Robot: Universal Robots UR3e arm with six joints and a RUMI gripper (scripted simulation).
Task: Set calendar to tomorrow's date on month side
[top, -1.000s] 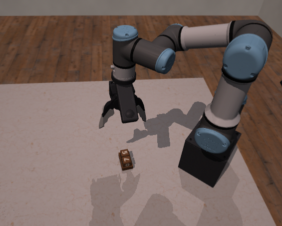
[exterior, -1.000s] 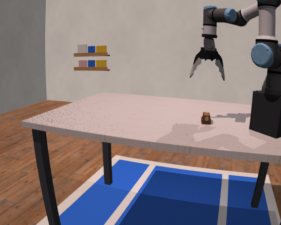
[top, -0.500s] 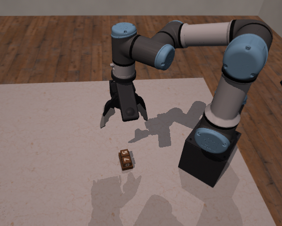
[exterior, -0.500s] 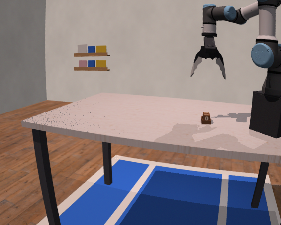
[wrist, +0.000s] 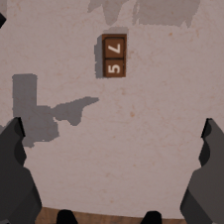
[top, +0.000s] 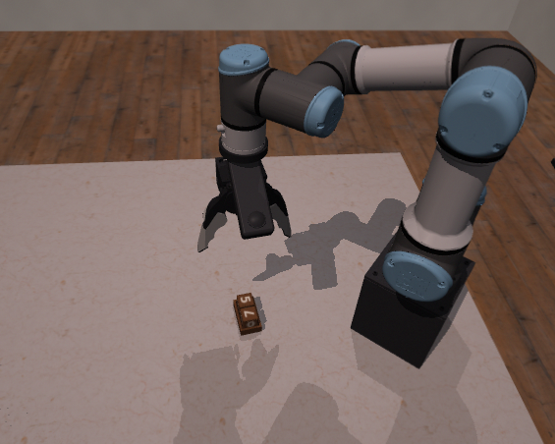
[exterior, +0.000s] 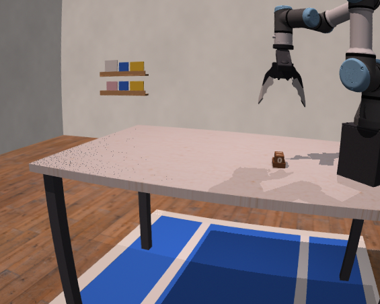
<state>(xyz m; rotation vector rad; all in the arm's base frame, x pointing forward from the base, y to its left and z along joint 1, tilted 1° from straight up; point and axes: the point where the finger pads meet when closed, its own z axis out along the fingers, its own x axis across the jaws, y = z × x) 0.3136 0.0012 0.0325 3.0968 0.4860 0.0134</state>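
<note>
A small brown wooden calendar (top: 248, 313) sits on the pale table, two number cubes side by side in a tray. The top faces read 5 (top: 245, 299) and 7 (top: 249, 310). The end face toward the exterior camera shows a 0 (exterior: 279, 160). In the wrist view the calendar (wrist: 113, 56) lies near the top, with 7 above 5. The month's name is not legible in any view. My gripper (top: 247, 231) hangs high above the table, behind the calendar, wide open and empty. It also shows in the exterior view (exterior: 282, 97), and its fingers frame the wrist view (wrist: 112, 168).
The arm's black base block (top: 409, 305) stands on the table to the right of the calendar. The table's edges are far from the calendar. Wall shelves with coloured blocks (exterior: 124, 78) hang in the background.
</note>
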